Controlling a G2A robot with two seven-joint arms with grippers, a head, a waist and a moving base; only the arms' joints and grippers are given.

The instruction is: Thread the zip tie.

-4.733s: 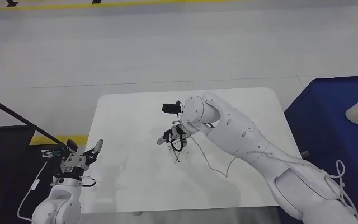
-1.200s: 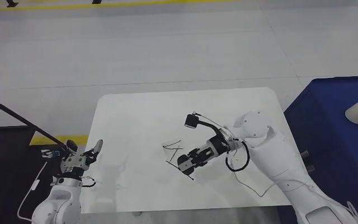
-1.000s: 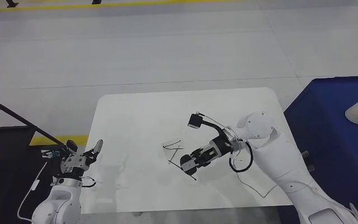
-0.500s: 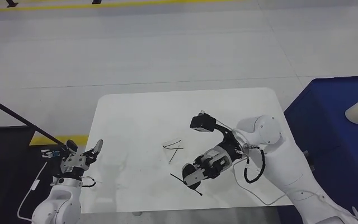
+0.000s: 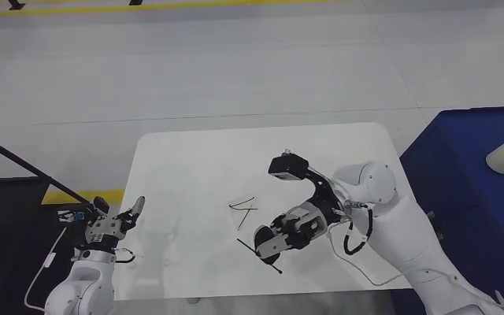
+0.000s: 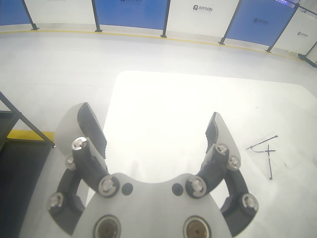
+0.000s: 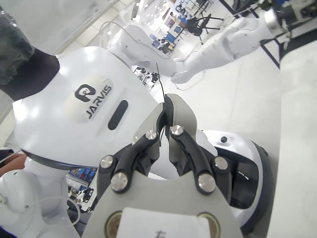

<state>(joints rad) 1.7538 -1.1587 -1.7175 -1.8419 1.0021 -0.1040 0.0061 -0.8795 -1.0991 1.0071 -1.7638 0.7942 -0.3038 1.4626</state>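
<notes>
My right gripper point(image 5: 265, 246) point(image 7: 165, 105) is shut on a thin black zip tie point(image 5: 246, 245) point(image 7: 160, 85), held above the front middle of the white table point(image 5: 189, 157). The tie pokes out on both sides of the fingers in the top view. In the right wrist view its free end sticks up past the fingertips. Two more black zip ties point(image 5: 245, 208) point(image 6: 265, 149) lie crossed on the table, just behind the right gripper. My left gripper point(image 5: 130, 213) point(image 6: 158, 134) stands open and empty off the table's left front corner.
A blue cloth-covered surface point(image 5: 457, 165) stands to the right of the table. A black frame bar point(image 5: 39, 177) runs beside the left arm. A thin white cable point(image 5: 346, 260) hangs by the right arm over the table's front right.
The right arm swung from the table's middle toward the front, lifting one zip tie away from the other two. The wrist has turned the gripper about a quarter turn. The left arm has kept still.
</notes>
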